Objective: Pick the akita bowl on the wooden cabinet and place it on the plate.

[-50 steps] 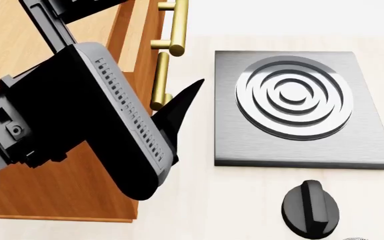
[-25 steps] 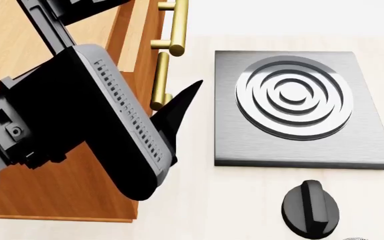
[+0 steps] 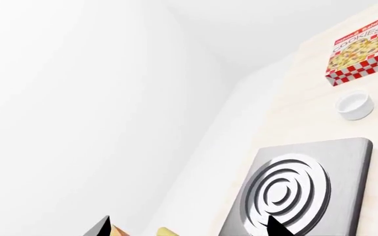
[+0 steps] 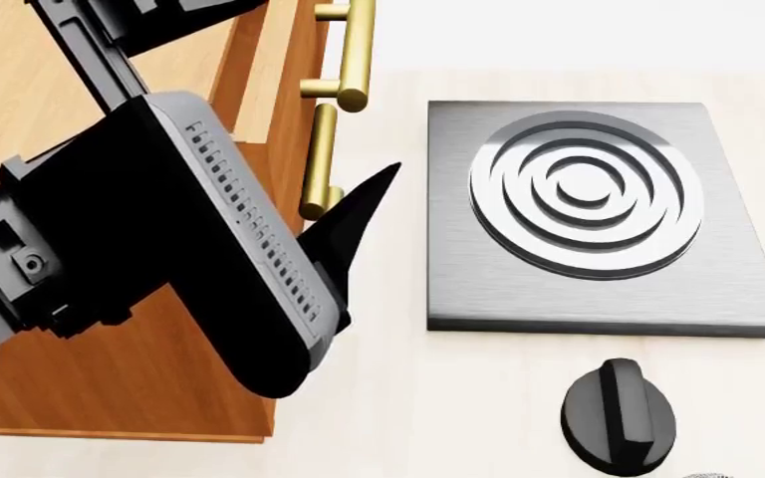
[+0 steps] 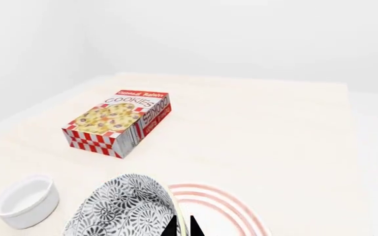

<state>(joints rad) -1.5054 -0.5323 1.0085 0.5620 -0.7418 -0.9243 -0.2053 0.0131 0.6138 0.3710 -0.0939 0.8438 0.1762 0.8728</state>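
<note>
In the right wrist view the akita bowl, white with a black swirl pattern, hangs tilted. My right gripper is shut on its rim, one black fingertip on each side of the thin wall. Just below and beside the bowl lies the white plate with red rings. The wooden cabinet fills the left of the head view, and my left arm hovers over it. Only one dark finger shows there. My left gripper is open and empty, its tips far apart.
A dark square stove plate with silver rings lies right of the cabinet, with a black knob in front. Brass handles stick out of the cabinet's side. A cookies box and a small white ramekin stand near the plate.
My left arm has drifted very slightly over the cabinet. Nothing else in the head view has moved.
</note>
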